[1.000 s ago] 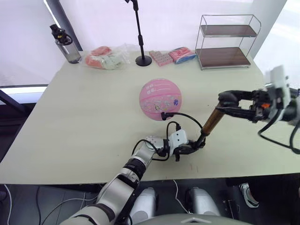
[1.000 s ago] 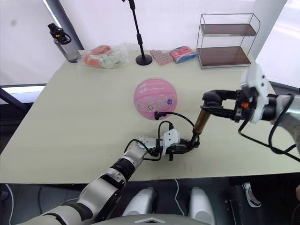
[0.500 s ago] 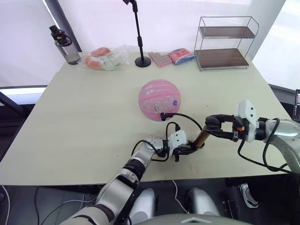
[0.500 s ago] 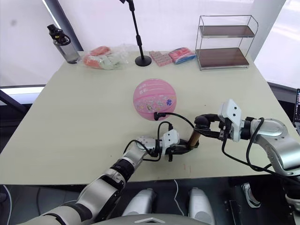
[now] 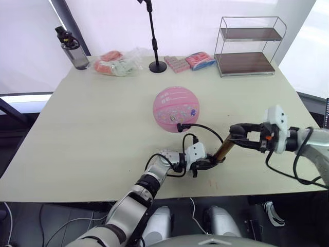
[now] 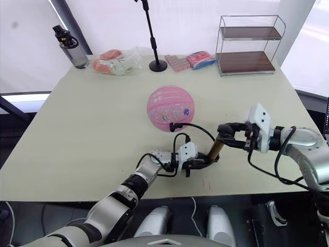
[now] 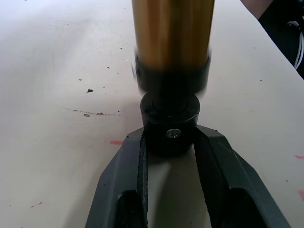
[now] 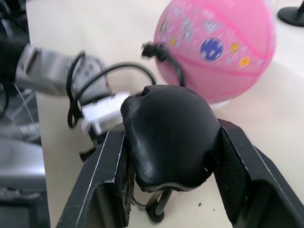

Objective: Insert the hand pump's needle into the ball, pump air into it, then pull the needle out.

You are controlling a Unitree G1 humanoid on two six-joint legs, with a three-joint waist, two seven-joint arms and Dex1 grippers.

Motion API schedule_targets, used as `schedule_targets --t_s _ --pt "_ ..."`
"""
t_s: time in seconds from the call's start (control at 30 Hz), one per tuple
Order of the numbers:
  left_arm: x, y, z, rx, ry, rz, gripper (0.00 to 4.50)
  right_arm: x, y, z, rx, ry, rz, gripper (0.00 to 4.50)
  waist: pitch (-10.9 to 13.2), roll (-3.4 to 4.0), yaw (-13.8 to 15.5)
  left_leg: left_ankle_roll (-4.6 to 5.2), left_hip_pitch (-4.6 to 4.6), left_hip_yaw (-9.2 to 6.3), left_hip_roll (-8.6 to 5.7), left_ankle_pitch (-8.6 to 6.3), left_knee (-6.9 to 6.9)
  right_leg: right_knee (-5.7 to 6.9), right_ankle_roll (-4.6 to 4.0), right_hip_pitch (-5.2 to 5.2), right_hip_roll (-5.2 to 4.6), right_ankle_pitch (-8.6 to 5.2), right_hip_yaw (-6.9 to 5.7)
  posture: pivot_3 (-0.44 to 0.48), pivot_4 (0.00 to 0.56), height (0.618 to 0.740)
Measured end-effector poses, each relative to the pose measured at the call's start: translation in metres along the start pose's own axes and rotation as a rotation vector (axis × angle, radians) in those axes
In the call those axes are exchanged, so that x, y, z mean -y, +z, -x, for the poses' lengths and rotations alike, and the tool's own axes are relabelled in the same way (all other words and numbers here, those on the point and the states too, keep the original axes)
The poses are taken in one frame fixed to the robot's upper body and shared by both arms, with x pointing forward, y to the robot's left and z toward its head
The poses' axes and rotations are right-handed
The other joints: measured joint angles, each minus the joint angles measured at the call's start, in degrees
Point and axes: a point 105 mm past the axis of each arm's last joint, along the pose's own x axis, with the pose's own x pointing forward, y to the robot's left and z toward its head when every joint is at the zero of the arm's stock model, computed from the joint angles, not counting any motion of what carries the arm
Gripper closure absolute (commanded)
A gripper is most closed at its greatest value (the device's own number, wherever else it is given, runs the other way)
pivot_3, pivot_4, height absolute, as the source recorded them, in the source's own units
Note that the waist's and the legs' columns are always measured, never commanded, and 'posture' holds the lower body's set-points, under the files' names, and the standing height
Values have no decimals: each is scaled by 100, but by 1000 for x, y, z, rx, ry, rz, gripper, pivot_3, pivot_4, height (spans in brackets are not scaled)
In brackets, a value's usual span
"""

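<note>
Here, from the head views, we see the ball [image 5: 176, 109] resting mid-table [image 5: 92, 134], round and full-looking, with the black hose [image 5: 203, 129] arcing from its near side to the hand pump [image 5: 223, 150]. The fitting at the ball [image 5: 179, 126] suggests the needle is seated, though the pin itself is too small to make out. The pump's long axis tilts: its base sits low on the table toward us, its handle end raised and leaning to the right, away from the ball.

In the left wrist view, the left gripper [image 7: 169, 142] has its jaws closed on the pump's black base cap [image 7: 169, 121], the gold barrel [image 7: 172, 33] rising straight ahead. We judge this grip anchors the base so the barrel stays put under each stroke.

In the right wrist view, the right gripper [image 8: 171, 147] clamps the black handle [image 8: 168, 137] between both fingers (the ball sits just beyond). That hold lets the right arm drive the plunger along the barrel's axis; pumping looks under way.
</note>
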Motion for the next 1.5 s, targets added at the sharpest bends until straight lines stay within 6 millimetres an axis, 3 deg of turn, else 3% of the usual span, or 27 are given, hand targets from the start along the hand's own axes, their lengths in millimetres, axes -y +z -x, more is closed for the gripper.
schedule_targets --t_s 0.17,0.43,0.7,0.97,1.5 --pt "0 0 0 1 0 -1 3407 4 38 12 67 4 23 2622 10 3 3 0 0 -4 1 0 -1 0 0 0 1 0 -4 0 150 731" --pt "0 0 0 1 1 -1 3407 6 80 26 137 -2 50 2622 14 9 0 0 0 -1 2 0 -2 0 0 -1 1 0 -3 0 150 731" --pt "0 1 0 3 -3 -5 3407 8 85 26 140 -8 22 2622 23 14 7 0 -9 0 2 0 -1 0 0 -12 0 0 -2 0 150 731" --pt "-1 1 1 1 -1 -4 3407 1 69 24 95 4 60 2622 16 12 -2 0 -3 4 3 0 -1 1 1 -9 1 0 -1 0 150 731" --pt "0 -2 2 -8 1 -2 3407 -8 -7 -7 -21 51 56 2622 -9 -10 -22 0 7 3 6 0 -2 2 1 1 4 0 -1 0 150 731"
